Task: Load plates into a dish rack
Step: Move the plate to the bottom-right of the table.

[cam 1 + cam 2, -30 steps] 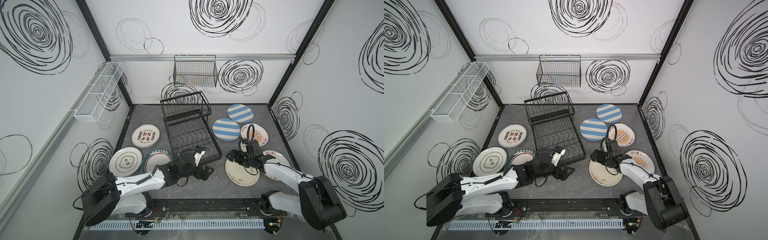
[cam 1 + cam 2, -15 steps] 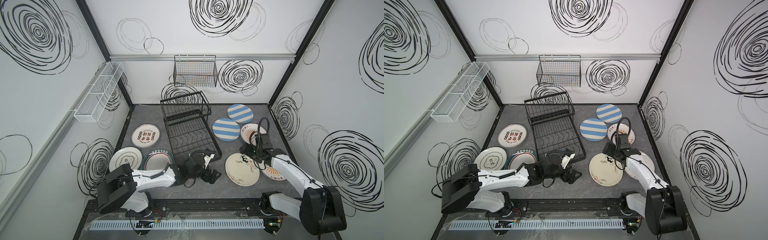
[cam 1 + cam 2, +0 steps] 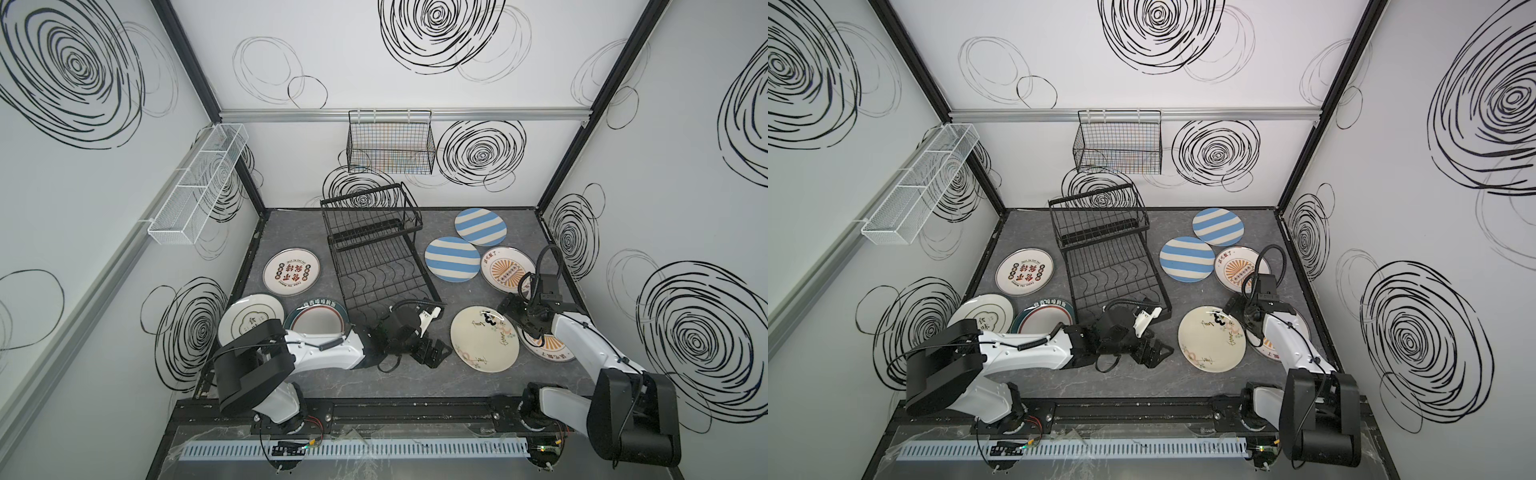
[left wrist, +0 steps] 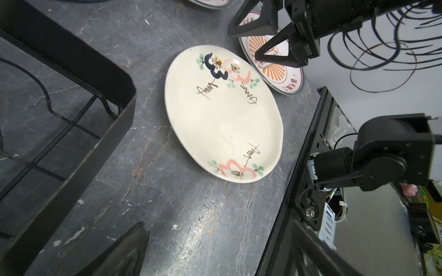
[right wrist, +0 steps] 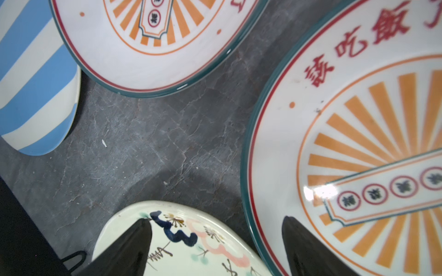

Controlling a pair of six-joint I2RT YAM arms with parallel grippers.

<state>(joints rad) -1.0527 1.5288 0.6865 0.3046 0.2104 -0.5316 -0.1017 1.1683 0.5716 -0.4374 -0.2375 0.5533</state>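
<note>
We count eight plates [image 3: 291, 271], all lying flat on the bench [image 3: 365, 388], and none is in the dish rack [image 3: 382, 270]. The rack stands mid-bench toward the back edge, and both its raised upper basket [image 3: 374, 230] and its long lower tray are bare. Three plates lie between the rack and the left edge. Five lie on the right side, with the two striped plates [image 3: 452, 259] toward the back right corner.

The right gripper [image 5: 216, 220] hangs low over the front right of the bench, jaws spread wide and nothing between them. One finger is above the cream plate [image 3: 484, 345] with brown script and the other is above the nearer sunburst plate [image 3: 550, 353], so the gap straddles their neighbouring rims. Those two plates lie just beside each other; we cannot tell whether they touch. The left gripper [image 3: 434, 353] is low between the rack's front corner and the cream plate, also spread open and empty.

We judge the plates to be stiff, glazed and slippery, fairly heavy for these fingers, and quick to chip if dropped or knocked against the wire. Lying flat, a plate offers only its rim. We would pinch the raised lip with one finger on top and one worked underneath, on a side free of neighbours. For the cream plate that is the side facing the rack or the bench's front edge.

We can make out nothing in the black wire basket [image 3: 390, 147] on the back wall or in the white mesh basket [image 3: 195, 195] on the left wall.
</note>
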